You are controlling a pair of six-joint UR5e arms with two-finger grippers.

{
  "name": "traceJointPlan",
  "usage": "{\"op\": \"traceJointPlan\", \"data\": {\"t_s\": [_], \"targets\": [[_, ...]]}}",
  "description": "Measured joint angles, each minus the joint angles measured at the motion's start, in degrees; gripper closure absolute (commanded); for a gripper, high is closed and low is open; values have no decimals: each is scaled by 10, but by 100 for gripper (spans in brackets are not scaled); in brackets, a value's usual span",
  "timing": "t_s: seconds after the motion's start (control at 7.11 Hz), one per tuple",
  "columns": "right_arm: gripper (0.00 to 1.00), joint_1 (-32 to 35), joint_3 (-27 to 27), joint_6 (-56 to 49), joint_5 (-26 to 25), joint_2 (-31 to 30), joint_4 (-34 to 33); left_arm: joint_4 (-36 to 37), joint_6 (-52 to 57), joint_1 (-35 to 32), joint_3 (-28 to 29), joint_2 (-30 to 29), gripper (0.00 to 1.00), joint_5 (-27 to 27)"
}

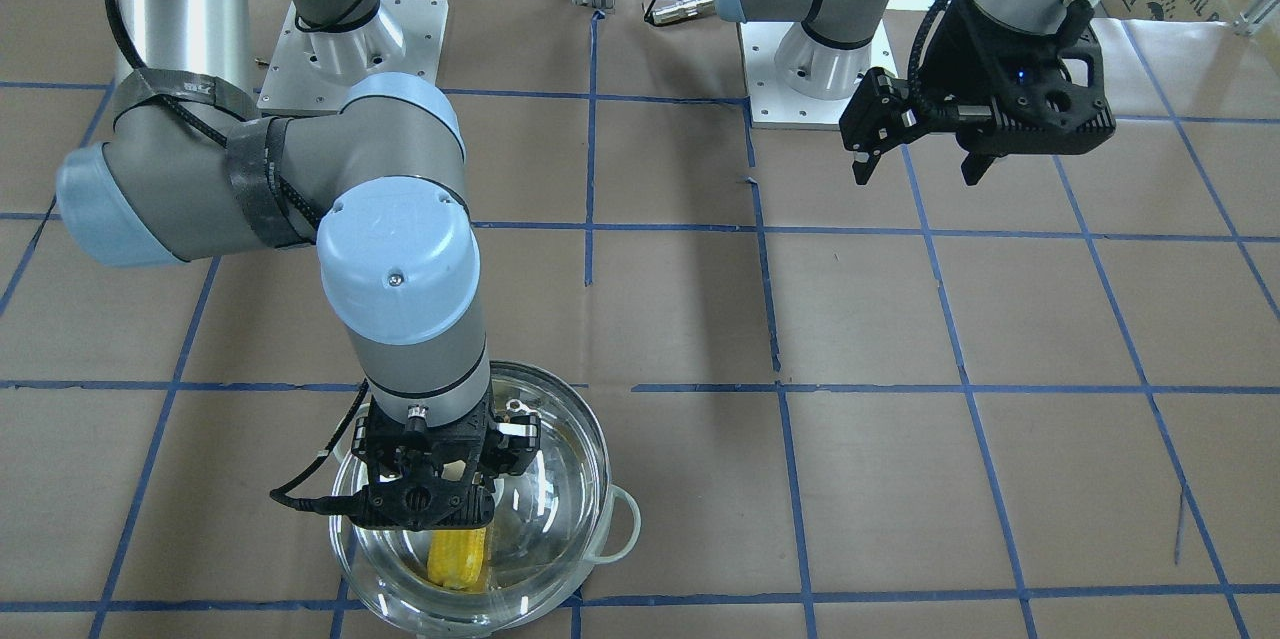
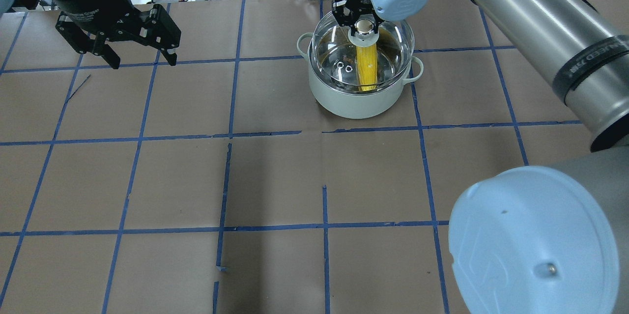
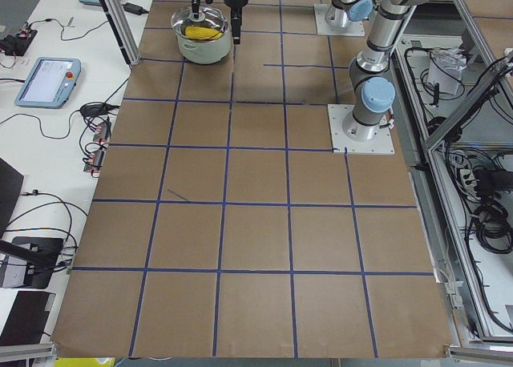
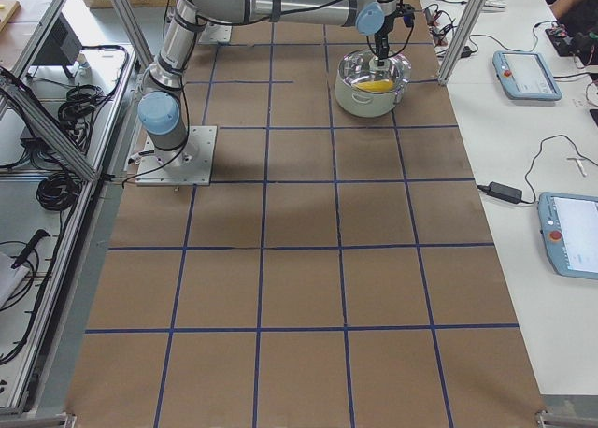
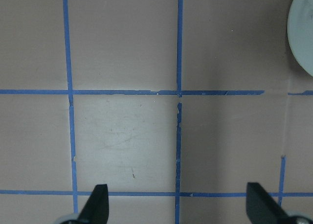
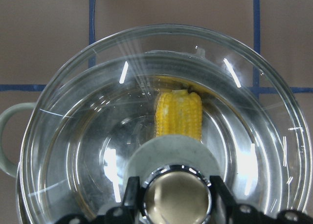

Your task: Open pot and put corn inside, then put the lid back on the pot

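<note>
The pot [image 2: 358, 102] stands at the far side of the table, right of centre in the overhead view, with the yellow corn [image 2: 366, 66] lying inside it. My right gripper [image 2: 364, 26] is shut on the knob [image 6: 176, 194] of the glass lid [image 2: 334, 43] and holds the lid over the pot's mouth, apparently slightly raised. Through the glass the corn [image 6: 178, 114] shows in the right wrist view, and a pot handle [image 6: 10, 136] sticks out at the left. My left gripper [image 2: 118, 53] is open and empty, hovering far to the left; the pot's edge [image 5: 302, 33] shows in its wrist view.
Brown paper with a blue tape grid [image 2: 324, 181] covers the table. My right arm's elbow [image 2: 535, 240] fills the near right of the overhead view. Arm base plates [image 1: 815, 69] sit at the robot's side. Tablets [image 4: 528, 73] and cables lie on side benches.
</note>
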Motion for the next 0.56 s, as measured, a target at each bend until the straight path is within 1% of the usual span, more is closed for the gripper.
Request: {"op": "traceJointPlan", "data": {"t_s": [0.56], "targets": [[76,2,2,0,2,-3,12,2,3,1,-4,1,0,3]]}}
